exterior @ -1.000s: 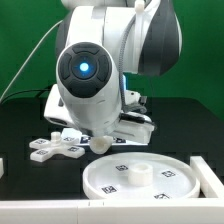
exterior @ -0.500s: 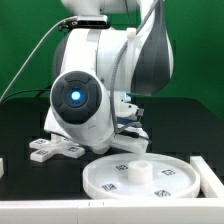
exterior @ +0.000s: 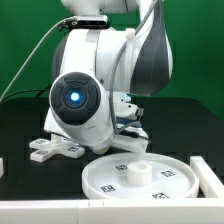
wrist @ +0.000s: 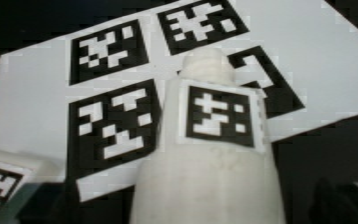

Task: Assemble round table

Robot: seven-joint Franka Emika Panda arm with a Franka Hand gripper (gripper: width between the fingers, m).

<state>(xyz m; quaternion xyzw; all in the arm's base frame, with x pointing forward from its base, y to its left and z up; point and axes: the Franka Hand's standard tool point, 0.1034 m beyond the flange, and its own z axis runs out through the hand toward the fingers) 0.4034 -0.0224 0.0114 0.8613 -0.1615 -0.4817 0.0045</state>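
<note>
The large round disc (exterior: 100, 182) lies flat at the front of the exterior view, with a raised hub (exterior: 138, 171) in its middle. The cross-shaped foot (exterior: 55, 149) lies on the black table toward the exterior view's left. In the wrist view the white cylinder leg (wrist: 208, 150) with a square tag fills the middle and runs down between dark fingers. My gripper (wrist: 202, 210) is open around the leg. In the exterior view the arm's body hides the gripper and the leg.
The marker board (wrist: 51, 95) lies under and behind the leg in the wrist view. A small white tagged piece (wrist: 2, 185) shows beside it. White blocks stand at the exterior view's right (exterior: 208, 172) and left edge (exterior: 2, 166).
Between one second and half a second ago the arm swung down and toward the exterior view's left. Since then nothing has visibly moved.
</note>
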